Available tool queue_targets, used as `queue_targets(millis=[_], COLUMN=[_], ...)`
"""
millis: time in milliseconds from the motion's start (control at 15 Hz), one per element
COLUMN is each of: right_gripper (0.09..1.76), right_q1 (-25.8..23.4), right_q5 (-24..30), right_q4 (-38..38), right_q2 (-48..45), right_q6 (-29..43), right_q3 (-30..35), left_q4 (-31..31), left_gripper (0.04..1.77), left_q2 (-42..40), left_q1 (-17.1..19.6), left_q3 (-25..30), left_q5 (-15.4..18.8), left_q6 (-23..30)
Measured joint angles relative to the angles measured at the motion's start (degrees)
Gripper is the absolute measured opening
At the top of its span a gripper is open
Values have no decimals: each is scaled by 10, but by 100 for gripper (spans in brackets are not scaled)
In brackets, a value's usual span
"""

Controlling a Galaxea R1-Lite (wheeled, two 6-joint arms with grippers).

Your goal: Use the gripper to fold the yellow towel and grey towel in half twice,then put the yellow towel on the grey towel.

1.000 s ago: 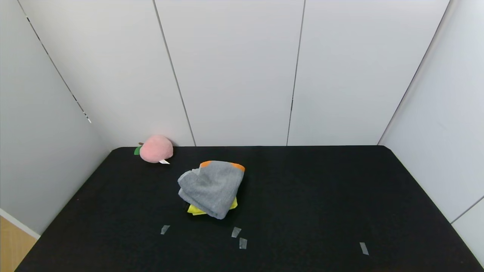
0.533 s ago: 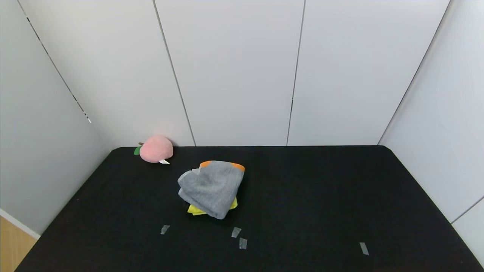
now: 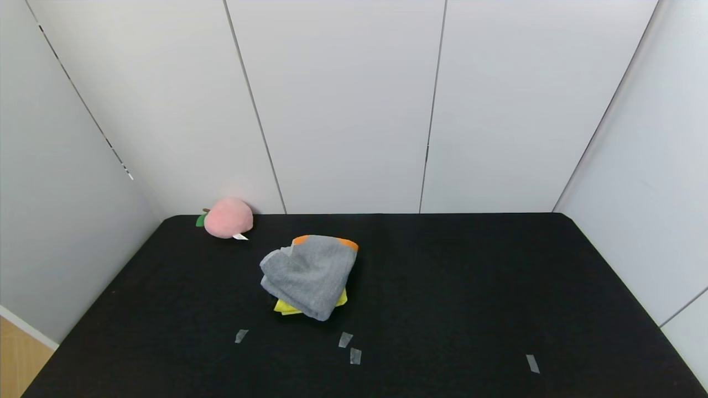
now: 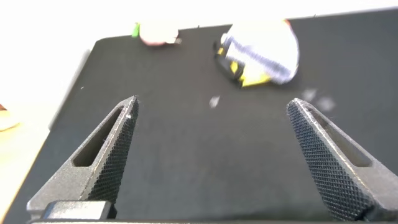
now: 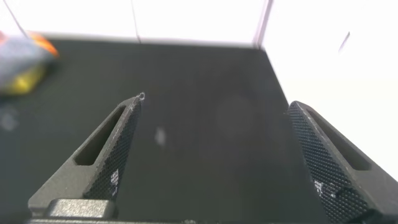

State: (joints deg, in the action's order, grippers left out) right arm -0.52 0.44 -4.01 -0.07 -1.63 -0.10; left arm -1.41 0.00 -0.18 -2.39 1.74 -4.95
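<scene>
The grey towel [image 3: 310,273] lies bunched in a heap on the black table, left of centre, with orange bands at its far edge. The yellow towel [image 3: 285,305] lies under it; only a strip shows at the near edge. Both also show far off in the left wrist view: the grey towel [image 4: 264,50] and the yellow towel [image 4: 252,76]. My left gripper [image 4: 211,109] is open and empty, held back above the near table edge. My right gripper [image 5: 214,106] is open and empty over the right part of the table. Neither arm shows in the head view.
A pink plush peach [image 3: 228,218] sits at the table's back left corner. Several small grey tape marks [image 3: 345,339] lie on the black table [image 3: 470,276] near the front. White walls enclose the table at the back and both sides.
</scene>
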Motion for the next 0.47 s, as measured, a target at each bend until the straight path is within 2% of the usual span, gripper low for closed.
queue_targets(millis=[67,200,467], right_gripper=[171,171,171], right_q1=[0,0,2], right_q5=[-1,0,0], right_q4=[30,42,41], right_q2=[0,0,0], right_q6=[-6,2,4], right_q3=[1,1,0], left_q4=[8,10,10], left_gripper=[172,172,172], left_q2=[0,0,0], left_q1=[0,0,0], left_q3=[11,21,24], left_q5=[-2,-3,-10], left_q6=[-8,-9,31])
